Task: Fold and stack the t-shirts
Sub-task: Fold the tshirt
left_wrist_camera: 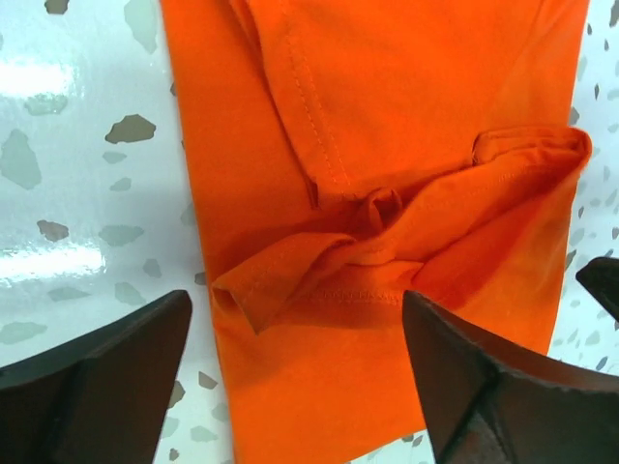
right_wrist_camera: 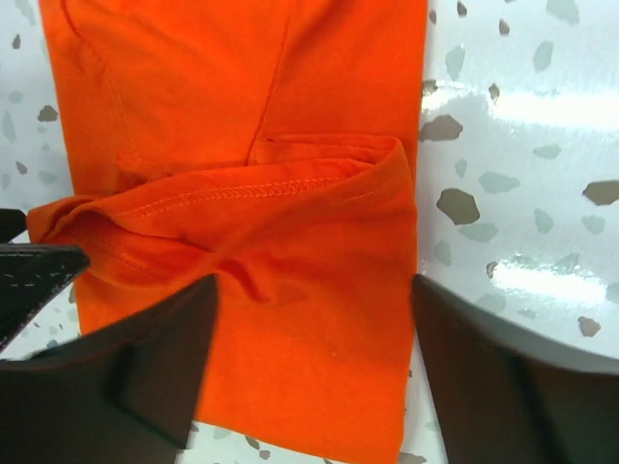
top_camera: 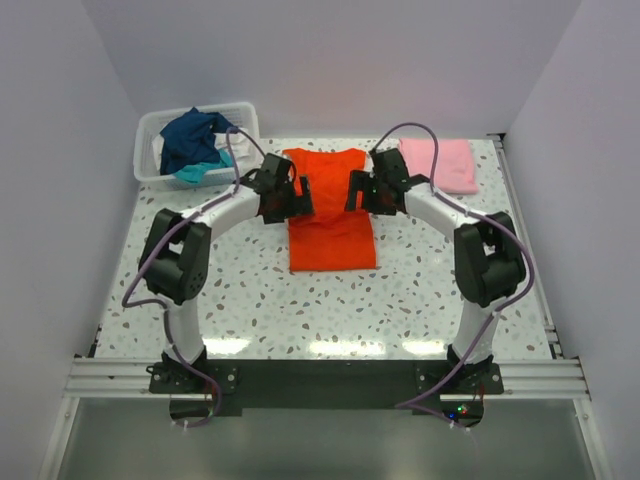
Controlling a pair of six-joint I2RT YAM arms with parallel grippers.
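The bright orange-red t-shirt (top_camera: 331, 215) lies flat in the middle of the table, sides folded in to a long strip. My left gripper (top_camera: 291, 196) is open over its left edge, and my right gripper (top_camera: 364, 192) is open over its right edge. In the left wrist view the open gripper (left_wrist_camera: 295, 372) straddles the shirt (left_wrist_camera: 319, 387) just below a folded-in sleeve hem (left_wrist_camera: 290, 275). In the right wrist view the open gripper (right_wrist_camera: 314, 362) straddles the shirt's right edge (right_wrist_camera: 319, 319). Neither holds cloth. A folded light pink t-shirt (top_camera: 441, 163) lies at the back right.
A translucent white plastic basket (top_camera: 150, 128) stands at the back left with a navy shirt (top_camera: 192, 135), a teal one (top_camera: 193, 173) and some white cloth (top_camera: 228, 144) in it. The speckled tabletop (top_camera: 300, 300) extends toward the arm bases.
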